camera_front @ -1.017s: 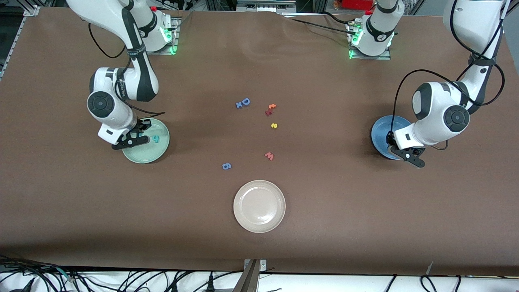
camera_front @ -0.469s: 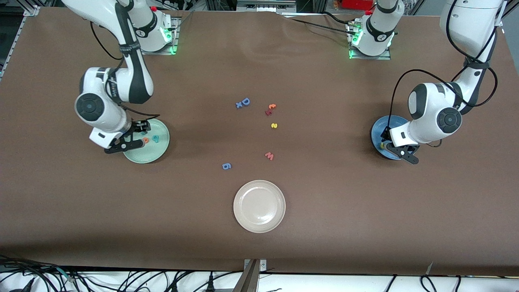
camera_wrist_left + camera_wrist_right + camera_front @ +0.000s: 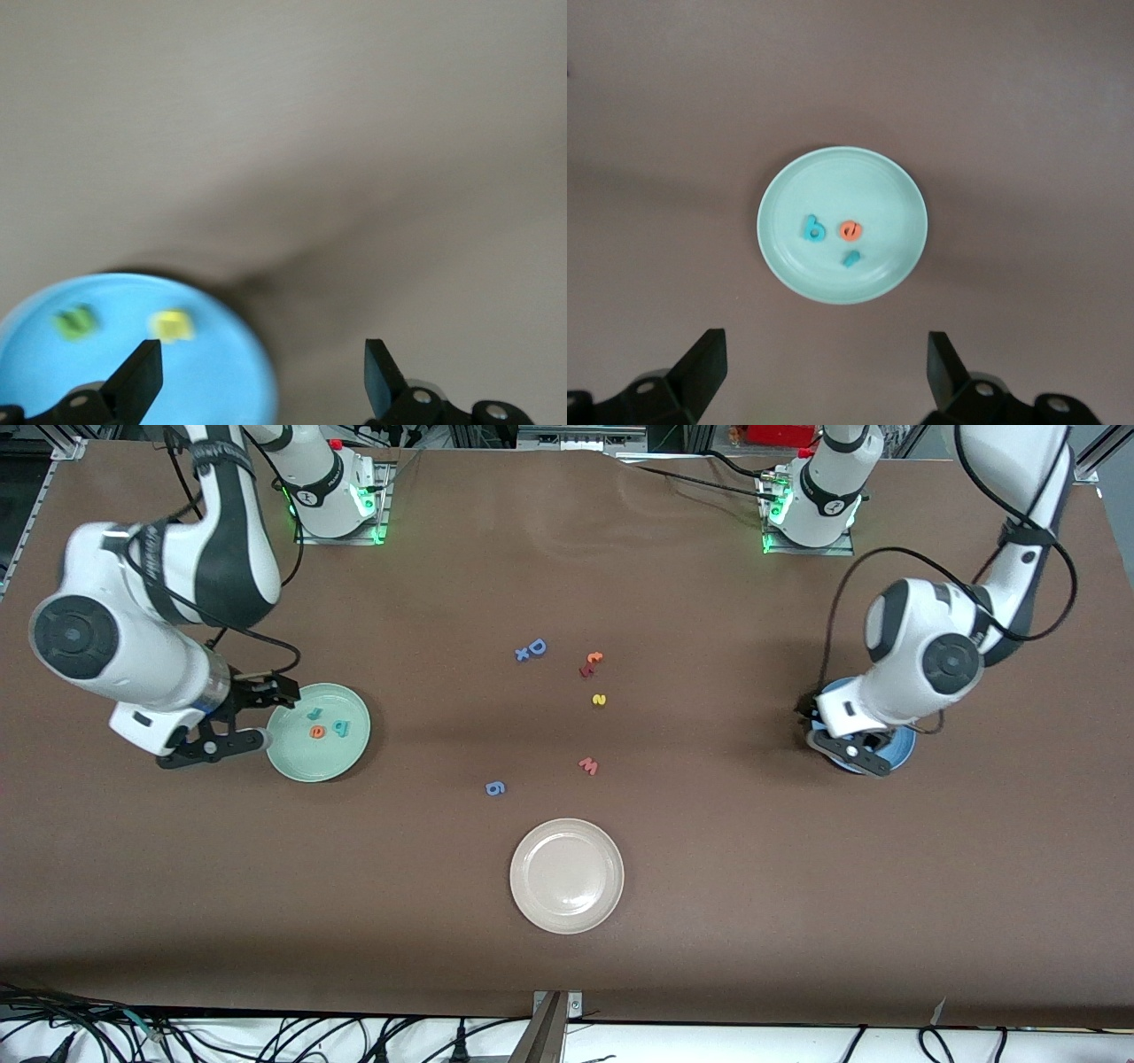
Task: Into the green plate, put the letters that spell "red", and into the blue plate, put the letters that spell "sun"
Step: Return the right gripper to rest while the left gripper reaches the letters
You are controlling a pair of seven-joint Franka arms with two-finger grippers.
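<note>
The green plate (image 3: 347, 755) holds a teal r (image 3: 314, 713), an orange e (image 3: 316, 732) and a teal d (image 3: 340, 729). My right gripper (image 3: 276, 710) hangs open and empty over the plate's rim toward the right arm's end of the table. Its wrist view shows the green plate (image 3: 877, 195) with the d (image 3: 815, 229), e (image 3: 850, 231) and r (image 3: 851, 258). My left gripper (image 3: 837, 737) is open over the edge of the blue plate (image 3: 899, 751), mostly hidden under the hand. In the blue plate (image 3: 213, 381) lie a green letter (image 3: 74, 321) and a yellow letter (image 3: 171, 325). A yellow s (image 3: 599, 700) lies mid-table.
Mid-table lie a blue capital D with a small x (image 3: 532, 649), a red and orange pair (image 3: 591, 663), a pink-red w (image 3: 589, 765) and a blue g (image 3: 495, 787). A beige plate (image 3: 567, 875) sits nearer the front camera.
Both grippers went from shut to open and rose. The right one left the orange e in the green plate and drew off it. The left one left a yellow letter in the blue plate.
</note>
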